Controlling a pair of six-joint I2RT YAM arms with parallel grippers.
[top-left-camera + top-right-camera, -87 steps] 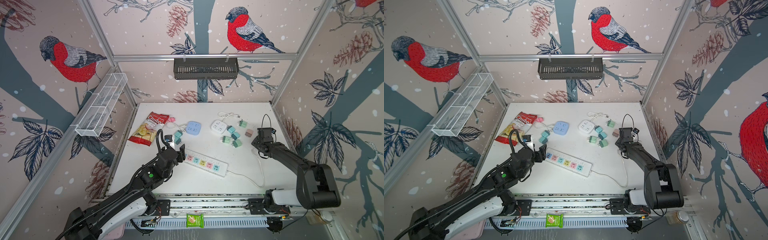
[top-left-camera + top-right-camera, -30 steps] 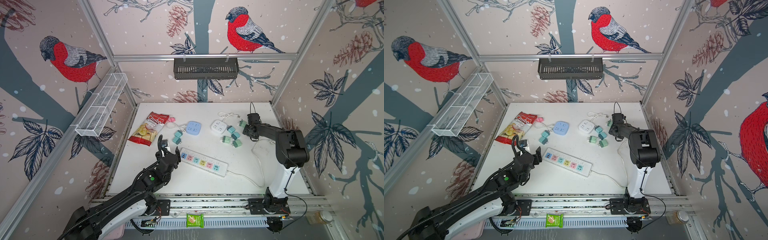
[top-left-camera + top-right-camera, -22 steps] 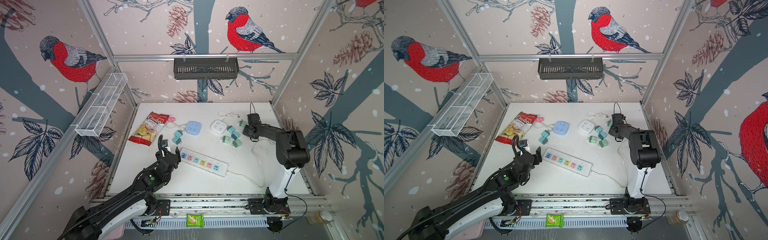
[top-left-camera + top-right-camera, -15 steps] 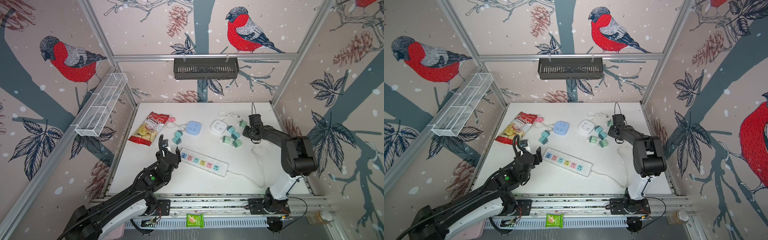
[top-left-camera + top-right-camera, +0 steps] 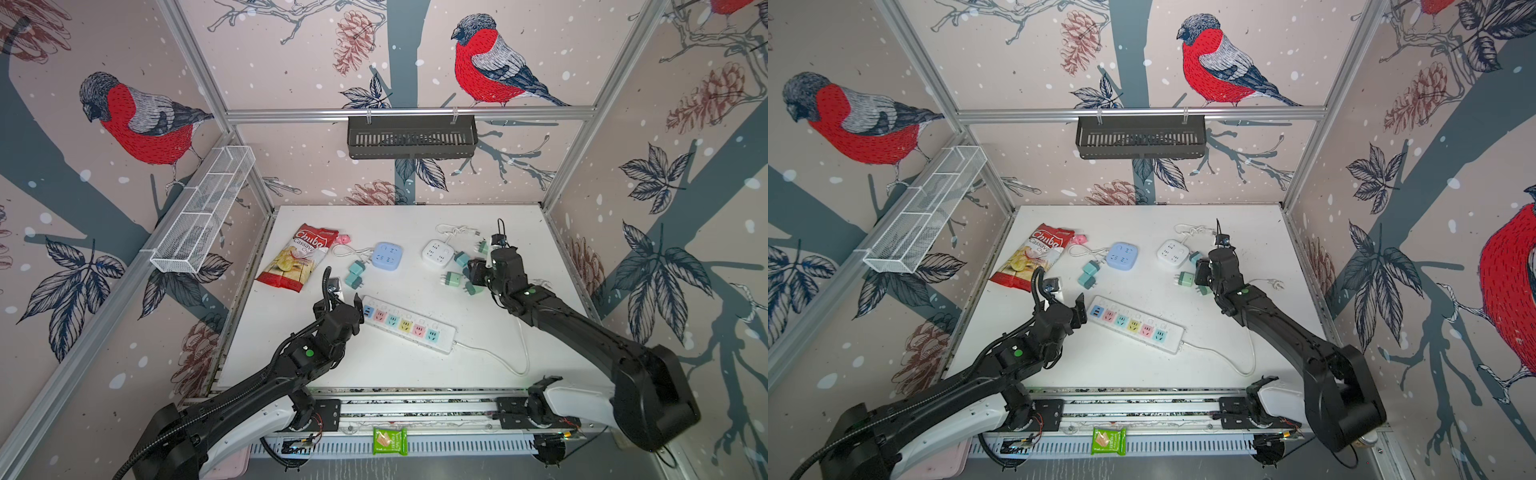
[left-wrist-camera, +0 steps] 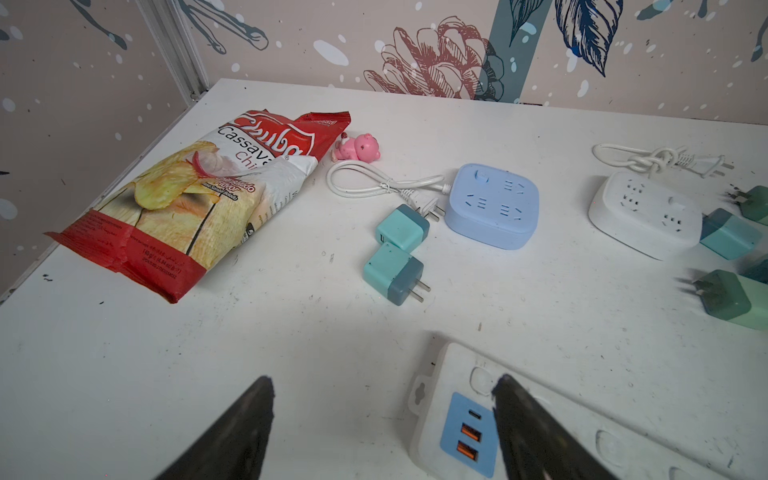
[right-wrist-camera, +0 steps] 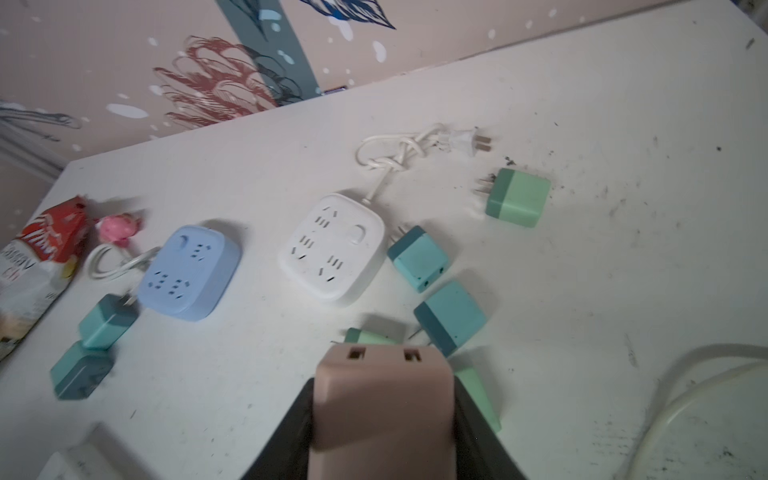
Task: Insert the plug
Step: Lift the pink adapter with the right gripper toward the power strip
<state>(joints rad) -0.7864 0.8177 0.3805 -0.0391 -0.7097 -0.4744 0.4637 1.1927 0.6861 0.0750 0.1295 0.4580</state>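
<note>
My right gripper [image 7: 382, 419] is shut on the plug [image 7: 380, 399], a pinkish-brown block with two slots in its outer face. In both top views that gripper [image 5: 478, 272] [image 5: 1202, 274] hangs over the green adapters at the right, and its body hides the plug. The white power strip [image 5: 405, 328] [image 5: 1133, 324] with coloured sockets lies across the front middle. My left gripper [image 5: 345, 297] [image 5: 1068, 302] [image 6: 382, 380] is open and empty. One of its fingers [image 6: 528, 424] lies over the strip's blue USB end [image 6: 467, 432].
A chips bag [image 5: 299, 257] and a pink toy [image 5: 344, 239] lie at the back left. A blue cube socket [image 5: 387, 257], a white cube socket [image 5: 437, 252], teal adapters [image 5: 355, 275] and green adapters [image 5: 453, 279] are spread behind the strip. The strip's cable [image 5: 521, 353] loops at the front right.
The right gripper lifted the plug from the table's right side and has now carried it left and nearer the front. The left gripper has opened slightly and stayed at the strip's end.
</note>
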